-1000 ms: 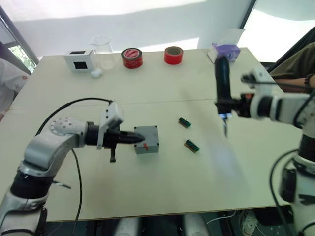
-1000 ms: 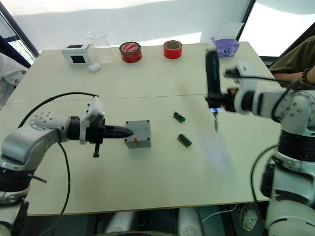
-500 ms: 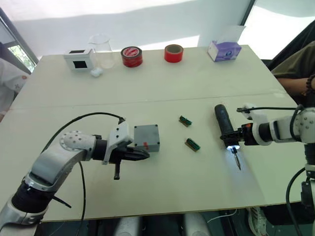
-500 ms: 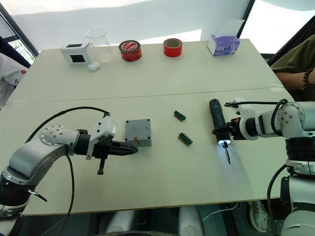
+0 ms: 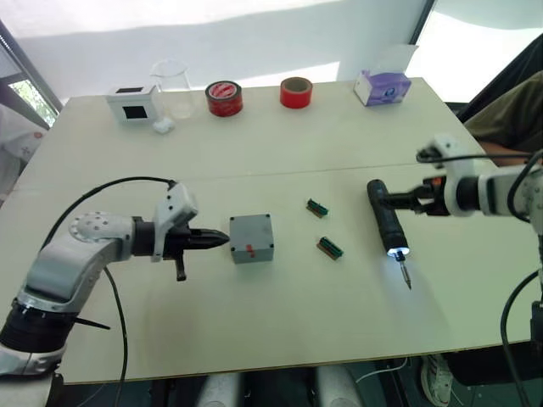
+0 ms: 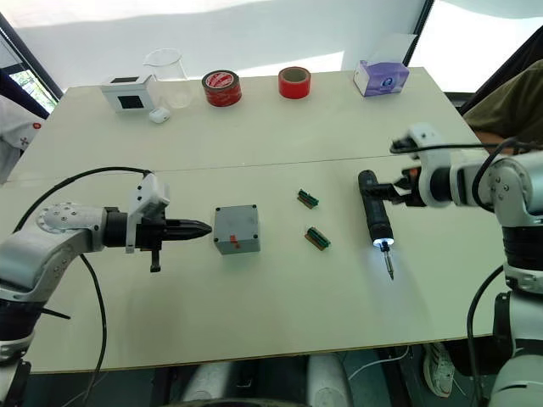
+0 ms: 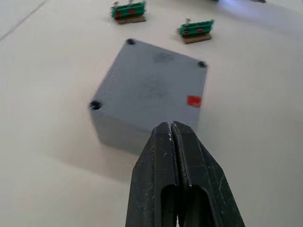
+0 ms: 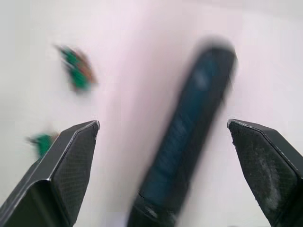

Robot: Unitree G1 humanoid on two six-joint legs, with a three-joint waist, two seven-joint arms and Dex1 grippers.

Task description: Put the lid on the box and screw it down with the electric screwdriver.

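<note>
box (image 5: 252, 237): mid-worktop, lid (image 7: 154, 85) seated on top; rigid, light, likely slides if nudged.
left gripper (image 5: 222, 240): fingers pressed together, empty, tips just beside the box.
electric screwdriver (image 5: 387, 224): lying toward the worktop's right edge, tip lit; smooth cylinder, best taken mid-barrel.
right gripper (image 8: 163, 137): wide open, empty, around the barrel's rear.

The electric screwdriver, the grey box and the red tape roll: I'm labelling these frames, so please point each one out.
electric screwdriver (image 6: 373, 214): right eye view, middle of its black body.
grey box (image 7: 150, 90): left wrist view, centre of its top face.
red tape roll (image 5: 296, 91): left eye view, its outer side wall.
</note>
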